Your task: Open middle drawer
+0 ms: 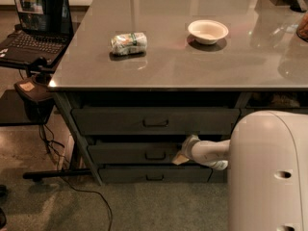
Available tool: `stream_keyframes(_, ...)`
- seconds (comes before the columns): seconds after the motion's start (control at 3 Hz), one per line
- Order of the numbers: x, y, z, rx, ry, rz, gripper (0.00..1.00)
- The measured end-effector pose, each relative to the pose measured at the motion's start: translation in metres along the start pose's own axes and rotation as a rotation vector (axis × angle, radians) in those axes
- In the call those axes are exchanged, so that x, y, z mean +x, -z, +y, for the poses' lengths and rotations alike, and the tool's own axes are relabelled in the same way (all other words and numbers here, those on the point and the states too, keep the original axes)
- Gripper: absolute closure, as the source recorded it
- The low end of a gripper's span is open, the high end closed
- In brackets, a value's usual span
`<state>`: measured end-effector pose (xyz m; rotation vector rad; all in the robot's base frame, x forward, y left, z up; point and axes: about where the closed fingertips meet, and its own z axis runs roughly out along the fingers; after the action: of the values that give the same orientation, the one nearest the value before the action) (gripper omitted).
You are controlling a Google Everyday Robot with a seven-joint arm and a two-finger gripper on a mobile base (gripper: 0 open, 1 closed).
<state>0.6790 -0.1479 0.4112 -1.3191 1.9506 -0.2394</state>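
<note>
Reaching out to the left, the thin white arm (211,150) lies almost flat, low down near the floor. It comes out of a big white rounded body (269,172) that fills the bottom right corner. At the end of the arm is the gripper (183,149). It points left at the front of the middle drawer (130,154). Its two fingers are spread apart, one up high and one down low with a tan tip. They are not closed around anything.

The middle drawer is the dark grey one between the top drawer (154,121) and the bottom drawer (154,174), under the grey table (192,66). It does not look pulled out. Its small dark handle (155,155) is in the middle of the front. The gripper is just to the right of the handle, not on it. I cannot tell if the gripper touches the drawer front.

On the table sit a white bowl (208,31) and a wrapped packet (128,43), well apart. A laptop (38,23) stands open on a small stand to the left.
</note>
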Motion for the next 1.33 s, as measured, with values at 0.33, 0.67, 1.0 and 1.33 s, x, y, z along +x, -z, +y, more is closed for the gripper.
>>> stream_keyframes(0.33,0.0014,-0.0157,0.0054,-0.032,0.0,0.012,0.0)
stream_keyframes(0.67,0.0013,-0.0161,0.0055,-0.033,0.0,0.013,0.0)
stream_keyframes(1.0,0.0013,-0.0161,0.0055,-0.033,0.0,0.013,0.19)
stream_keyframes(1.33,0.0013,-0.0161,0.0055,-0.033,0.0,0.012,0.42)
